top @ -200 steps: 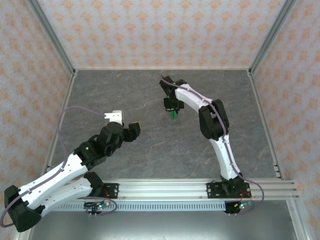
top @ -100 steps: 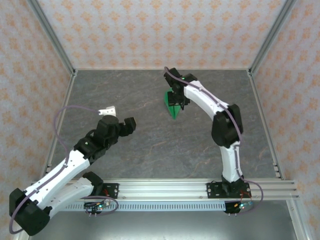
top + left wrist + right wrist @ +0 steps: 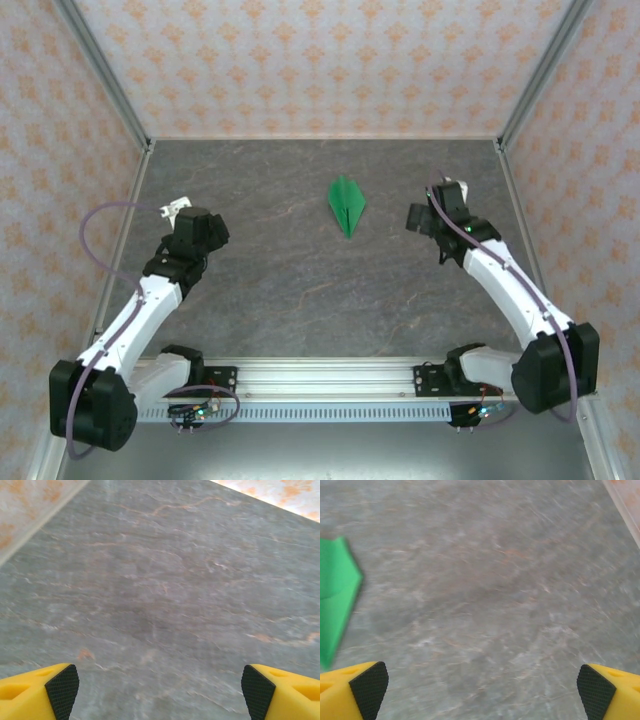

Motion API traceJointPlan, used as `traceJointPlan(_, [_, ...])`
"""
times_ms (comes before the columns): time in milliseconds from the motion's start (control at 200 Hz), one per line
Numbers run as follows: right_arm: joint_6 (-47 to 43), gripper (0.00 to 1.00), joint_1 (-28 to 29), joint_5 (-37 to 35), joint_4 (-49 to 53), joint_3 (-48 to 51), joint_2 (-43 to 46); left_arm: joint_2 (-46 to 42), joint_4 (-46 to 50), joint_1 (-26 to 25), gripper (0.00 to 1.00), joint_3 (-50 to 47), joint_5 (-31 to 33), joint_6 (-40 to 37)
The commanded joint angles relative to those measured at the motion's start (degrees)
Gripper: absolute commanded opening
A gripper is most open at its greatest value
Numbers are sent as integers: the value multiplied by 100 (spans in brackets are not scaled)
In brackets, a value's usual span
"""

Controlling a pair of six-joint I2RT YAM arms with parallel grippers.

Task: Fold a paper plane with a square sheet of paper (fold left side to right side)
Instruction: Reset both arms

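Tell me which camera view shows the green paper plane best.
The top external view: the whole paper plane lies flat on the table, uncovered, with both pointed ends and its centre crease visible. The right wrist view catches a blurred part of the paper plane at the left edge, cut off by the frame.

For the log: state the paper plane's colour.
Bright green, plain; the paper plane shows best in the top external view.

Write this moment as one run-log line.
paper plane: folded, lying on table | left gripper: open, empty | right gripper: open, empty
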State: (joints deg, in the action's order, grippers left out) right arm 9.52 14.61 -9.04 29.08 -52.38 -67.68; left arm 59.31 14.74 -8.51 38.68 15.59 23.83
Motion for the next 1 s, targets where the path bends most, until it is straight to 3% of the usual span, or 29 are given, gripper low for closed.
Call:
traceJointPlan(0, [-102,100,-392,-140,-1274,821,448,0,-826,25,88,-515,1080,-461])
traceJointPlan(125, [-251,100,-846,-109,-2651,1997,704,-207,-1430,113,88,-959,1170,-916])
traceJointPlan(240, [-274,100,-1044,-512,-4037,2882,496,-184,-2417,120,89,-1454,1096,-1517])
traceJointPlan(515, [-1156,100,-1118,-221,-6370,3221,-417,895,-4837,157,89,-2026,55,-2187])
traceJointPlan(601, [-1344,100,-1125,-87,-6837,3235,-660,1227,-5178,274,89,-1939,-319,-2268])
traceJointPlan(701, [-1424,100,-1132,216,-6559,2983,-857,1597,-5289,375,88,-1705,-684,-2461])
traceJointPlan(846, [-1423,100,-1136,528,-6705,2979,-955,2677,-6558,509,88,-1806,-964,-2535])
traceJointPlan(901, [-1390,100,-1130,641,-7089,3053,-1194,2572,-5797,515,88,-1483,-1064,-2542])
traceJointPlan(996, [-1409,100,-1127,612,-7341,2906,-1790,2635,-5682,604,89,-1387,-1144,-2465])
